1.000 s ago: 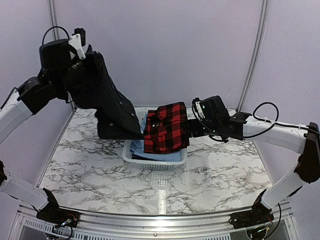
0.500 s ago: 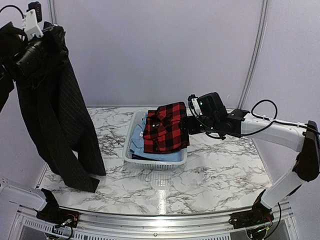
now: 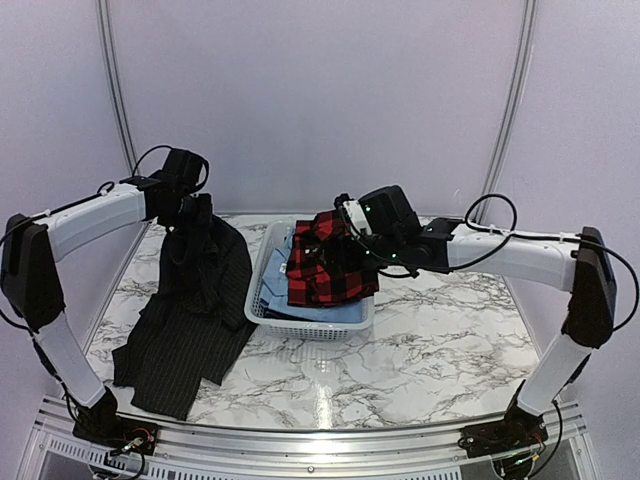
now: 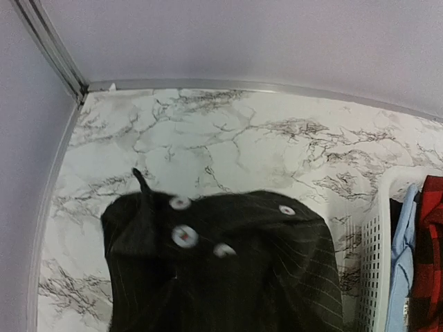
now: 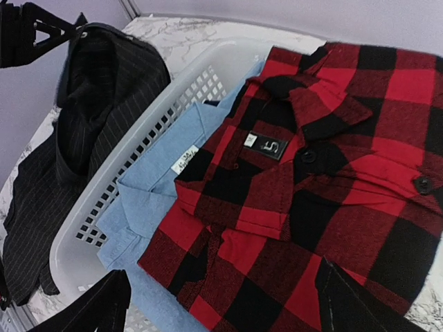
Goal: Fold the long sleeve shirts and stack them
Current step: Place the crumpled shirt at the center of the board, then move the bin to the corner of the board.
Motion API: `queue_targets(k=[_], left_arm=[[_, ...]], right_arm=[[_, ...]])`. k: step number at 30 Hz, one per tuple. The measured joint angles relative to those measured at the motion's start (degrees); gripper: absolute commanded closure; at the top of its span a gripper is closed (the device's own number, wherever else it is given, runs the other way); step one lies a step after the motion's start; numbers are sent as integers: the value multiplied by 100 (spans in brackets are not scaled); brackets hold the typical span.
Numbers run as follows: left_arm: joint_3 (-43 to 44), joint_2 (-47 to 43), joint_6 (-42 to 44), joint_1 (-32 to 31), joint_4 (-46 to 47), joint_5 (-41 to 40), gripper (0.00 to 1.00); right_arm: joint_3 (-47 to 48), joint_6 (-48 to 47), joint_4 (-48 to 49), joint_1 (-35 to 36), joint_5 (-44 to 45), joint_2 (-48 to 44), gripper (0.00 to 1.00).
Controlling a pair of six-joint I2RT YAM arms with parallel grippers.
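The black pinstriped long sleeve shirt (image 3: 190, 310) hangs from my left gripper (image 3: 191, 203) and spreads down over the table's left side. In the left wrist view its cloth (image 4: 228, 277) and pale buttons cover the fingers, so the jaws do not show. The red-and-black checked shirt (image 3: 330, 265) lies folded on top of the white lattice basket (image 3: 310, 325). My right gripper (image 3: 347, 222) hovers just above its collar end, open, with both fingers wide apart over the checked cloth (image 5: 311, 187) and nothing between them.
A light blue shirt (image 5: 138, 200) lies in the basket (image 5: 159, 117) under the checked one. The basket stands mid-table, its left wall close to the black shirt (image 5: 90, 104). Marble tabletop (image 3: 440, 340) shows in front and to the right. Purple walls enclose the back and sides.
My left arm swung down from high on the left, bringing the black shirt onto the table beside the basket. My right gripper moved left over the checked shirt.
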Motion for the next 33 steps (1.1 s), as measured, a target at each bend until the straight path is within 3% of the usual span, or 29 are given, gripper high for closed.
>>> queue_targets(k=[2,4,11,16,33], left_arm=[[-76,133,-107,74,-98,195,20],[-101,122,-212,68,-103,376,14],[-323,-133,-450,-299,125,837,7],[-909,-177,-660,-634,308,1075,5],[-1161,-155,-1001,-1115,697,1453,1]], right_arm=[[83,72,42,0,-168,275,10],[140,133,96,0,-317,516,10],[212,507,308,-116,-719,1292,10],[203,772,376,-374,-730,1340,9],[-2269,942,501,-2667,625,-619,8]])
